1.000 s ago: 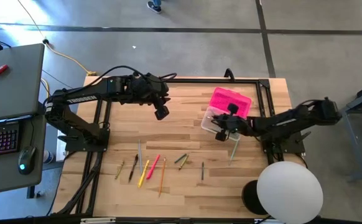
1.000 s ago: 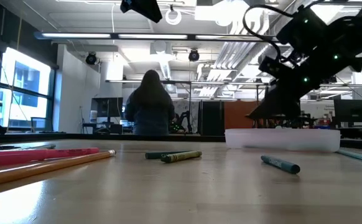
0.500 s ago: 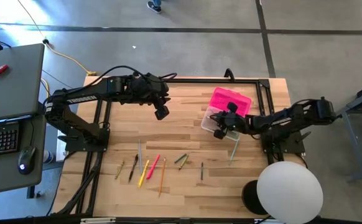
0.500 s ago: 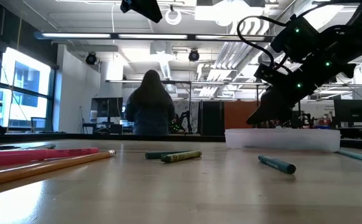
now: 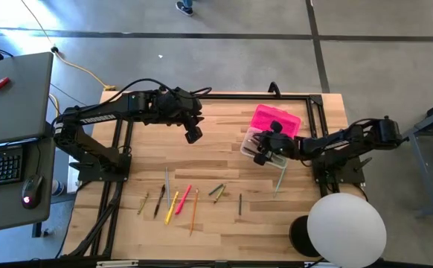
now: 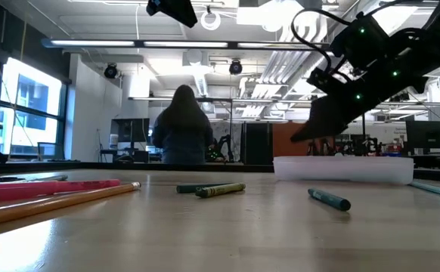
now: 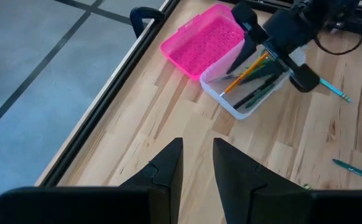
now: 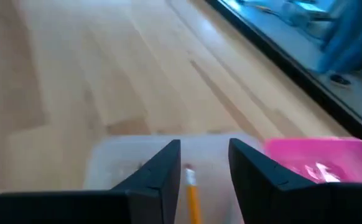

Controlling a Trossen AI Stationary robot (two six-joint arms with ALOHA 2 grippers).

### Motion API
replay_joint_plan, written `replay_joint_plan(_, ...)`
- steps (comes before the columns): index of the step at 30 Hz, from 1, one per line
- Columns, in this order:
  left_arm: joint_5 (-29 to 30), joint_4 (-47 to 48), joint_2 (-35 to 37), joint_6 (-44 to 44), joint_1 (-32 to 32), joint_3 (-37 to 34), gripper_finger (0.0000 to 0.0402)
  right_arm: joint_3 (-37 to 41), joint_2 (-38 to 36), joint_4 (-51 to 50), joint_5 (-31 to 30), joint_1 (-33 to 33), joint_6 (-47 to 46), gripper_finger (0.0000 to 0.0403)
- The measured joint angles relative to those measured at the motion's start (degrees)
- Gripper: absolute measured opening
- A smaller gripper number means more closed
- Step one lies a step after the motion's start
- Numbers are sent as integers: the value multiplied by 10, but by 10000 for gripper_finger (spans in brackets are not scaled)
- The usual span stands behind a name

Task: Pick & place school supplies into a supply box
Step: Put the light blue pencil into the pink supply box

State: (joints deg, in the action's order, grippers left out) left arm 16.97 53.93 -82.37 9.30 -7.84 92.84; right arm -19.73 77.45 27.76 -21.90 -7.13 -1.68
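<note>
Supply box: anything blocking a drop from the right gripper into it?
Nothing visible. The right gripper hangs open directly over the open supply box; the pink lid lies flipped back beside it, and an orange pencil sits inside.

Both arms matte black, jointed segments, exposed black cable loops. Right arm (image 6: pixel 379 53) has small green LEDs lit. Left pincer (image 7: pixel 196 171): two tapered, angular black fingers, same on right pincer (image 8: pixel 203 174).

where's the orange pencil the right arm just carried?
In the clear box, lying slanted among darker pens: the orange pencil shows in the left wrist view. The right gripper hovers over the box with jaws apart, the pink lid just beyond.
</note>
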Motion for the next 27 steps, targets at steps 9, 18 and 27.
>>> replay_joint_plan(9,0,0,0,0,0,0,120,0,0,31,176,48,52,104)
replay_joint_plan(18,0,0,0,0,0,0,120,0,0,-95,253,118,107,103)
replay_joint_plan(27,0,0,0,0,0,0,120,0,-65,-268,264,177,103,103)
